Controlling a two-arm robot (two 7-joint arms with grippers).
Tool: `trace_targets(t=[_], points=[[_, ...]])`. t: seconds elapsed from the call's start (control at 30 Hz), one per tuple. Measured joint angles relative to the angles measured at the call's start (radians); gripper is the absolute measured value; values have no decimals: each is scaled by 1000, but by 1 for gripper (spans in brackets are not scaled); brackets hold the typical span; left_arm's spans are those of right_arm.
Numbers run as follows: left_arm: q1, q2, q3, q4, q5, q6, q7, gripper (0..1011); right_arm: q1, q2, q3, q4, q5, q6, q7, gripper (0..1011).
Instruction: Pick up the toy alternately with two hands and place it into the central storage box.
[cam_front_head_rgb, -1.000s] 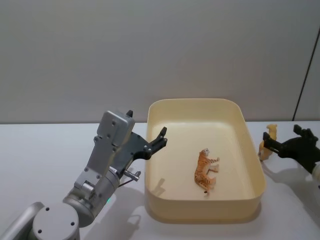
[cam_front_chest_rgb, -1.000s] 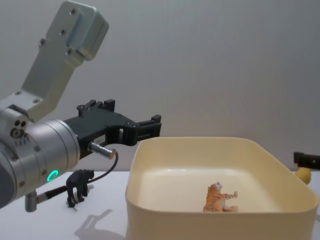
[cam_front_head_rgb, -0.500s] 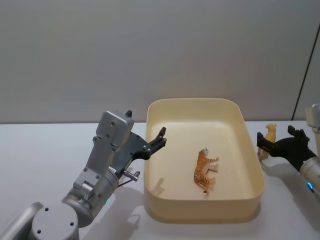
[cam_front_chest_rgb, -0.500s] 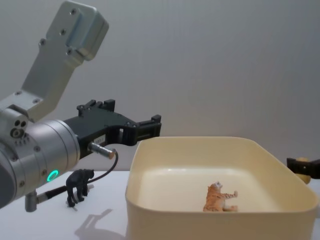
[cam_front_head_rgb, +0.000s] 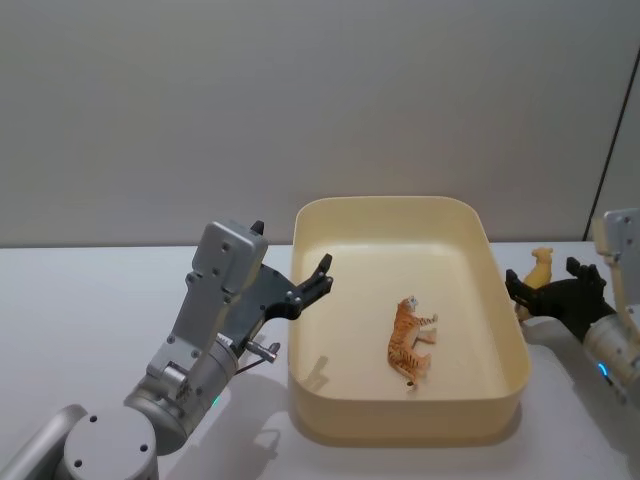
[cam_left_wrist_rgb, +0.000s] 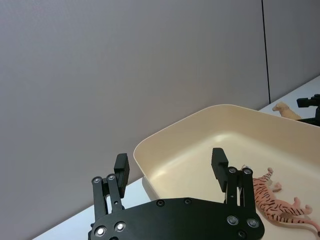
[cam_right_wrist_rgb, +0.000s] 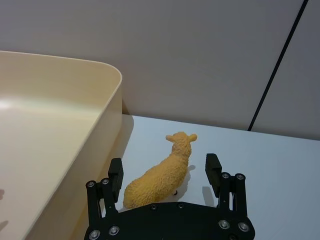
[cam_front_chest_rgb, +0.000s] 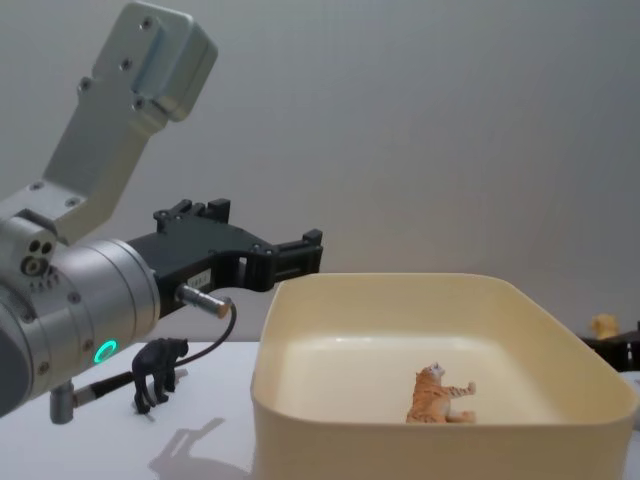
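Leftward since a second ago, the right gripper (cam_right_wrist_rgb: 164, 167) now has jaws spread, the sheep (cam_right_wrist_rgb: 161, 176) between them, the box (cam_right_wrist_rgb: 75, 165) just outside one. Left gripper (cam_left_wrist_rgb: 170, 161), jaws spread, hovers at the box's rim; the tiger (cam_front_head_rgb: 408, 342) lies inside, beyond them.

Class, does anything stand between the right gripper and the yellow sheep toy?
Nothing visible does. The open right gripper faces the sheep toy directly on the table; the storage box stands beside them. The left gripper hovers open at the box's left rim.
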Motion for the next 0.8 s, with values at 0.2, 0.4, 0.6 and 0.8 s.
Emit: trace_targets(t=[0.2, 0.4, 0.6, 0.8], points=[[0, 0, 0, 0, 0, 0, 0, 1001, 13, -11, -7, 29, -4, 6, -5, 1001], [0, 0, 0, 0, 0, 0, 0, 1001, 20, -18, -12, 46, -8, 9, -10, 950], [0, 0, 0, 0, 0, 0, 0, 1002, 26, -22, -14, 57, -11, 12, -13, 811], [0, 0, 0, 0, 0, 0, 0, 1001, 28, -24, -16, 63, -12, 14, -15, 661]])
